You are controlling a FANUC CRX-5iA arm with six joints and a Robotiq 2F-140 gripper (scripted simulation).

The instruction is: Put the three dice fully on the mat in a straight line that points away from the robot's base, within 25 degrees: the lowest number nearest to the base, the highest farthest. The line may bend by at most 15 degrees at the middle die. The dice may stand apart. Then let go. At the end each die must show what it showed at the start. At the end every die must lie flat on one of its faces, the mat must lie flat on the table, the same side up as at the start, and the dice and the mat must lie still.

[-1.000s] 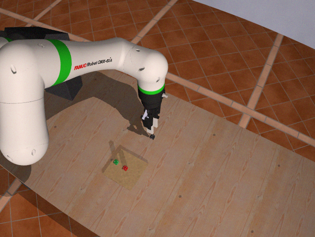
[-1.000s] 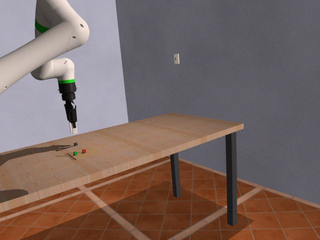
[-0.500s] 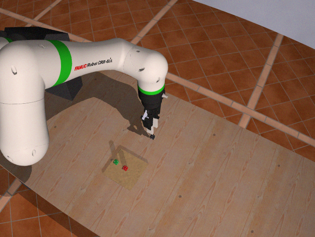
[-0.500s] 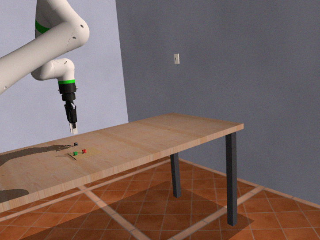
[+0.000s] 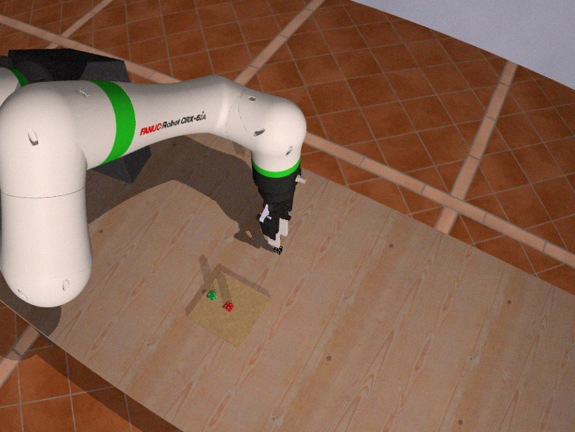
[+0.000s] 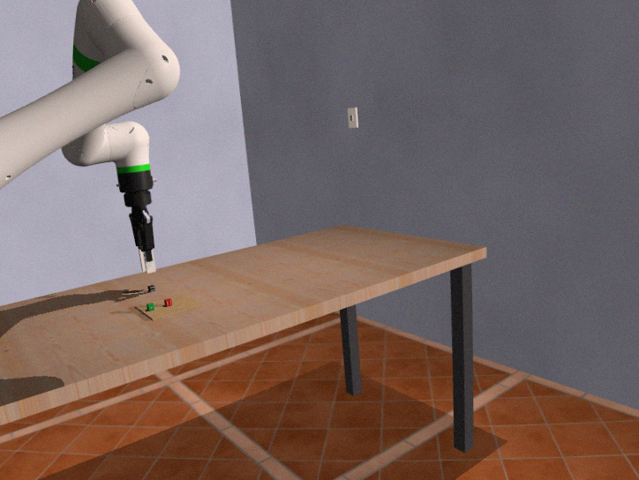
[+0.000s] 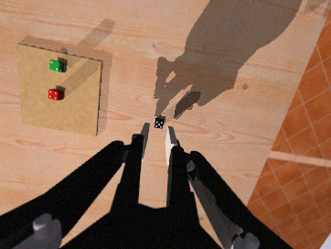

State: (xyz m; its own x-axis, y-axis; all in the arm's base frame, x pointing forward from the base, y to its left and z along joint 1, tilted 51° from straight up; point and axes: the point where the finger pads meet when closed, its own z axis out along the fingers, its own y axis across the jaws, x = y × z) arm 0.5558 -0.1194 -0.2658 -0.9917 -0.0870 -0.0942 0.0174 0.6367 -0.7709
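A tan mat (image 5: 229,315) lies on the wooden table. A green die (image 5: 211,295) and a red die (image 5: 228,306) sit on it, a little apart. They also show in the wrist view, the green die (image 7: 58,66) and the red die (image 7: 56,94) on the mat (image 7: 69,107). A black die (image 5: 278,251) lies on the bare table beside the mat, also in the wrist view (image 7: 159,123) and the side view (image 6: 151,287). My gripper (image 7: 157,133) points straight down above the black die. Its fingers stand narrowly apart with nothing between them. In the side view the gripper (image 6: 147,267) hangs clear of the table.
The table's edge and the tiled floor lie close on the right of the wrist view (image 7: 302,114). The robot's base (image 5: 41,194) stands at the table's near left end. The arm's shadow falls across the table by the black die.
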